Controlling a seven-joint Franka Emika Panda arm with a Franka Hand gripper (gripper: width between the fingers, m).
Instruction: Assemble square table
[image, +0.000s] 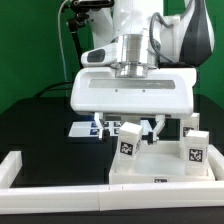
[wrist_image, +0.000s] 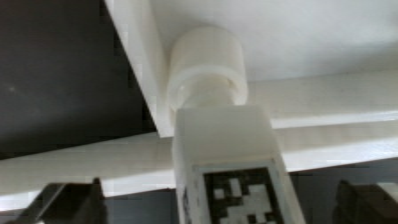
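white barrier strips (image: 25, 170), black table (image: 40, 125)

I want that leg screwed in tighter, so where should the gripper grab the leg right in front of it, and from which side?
Grip the leg on its squared tagged section, not the round neck at the table top. Its flat sides suit the open gripper, coming straight along its axis, probably.

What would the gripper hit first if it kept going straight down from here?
Probably the leg standing between its open fingers, with the tabletop beyond it; depth is hard to judge.
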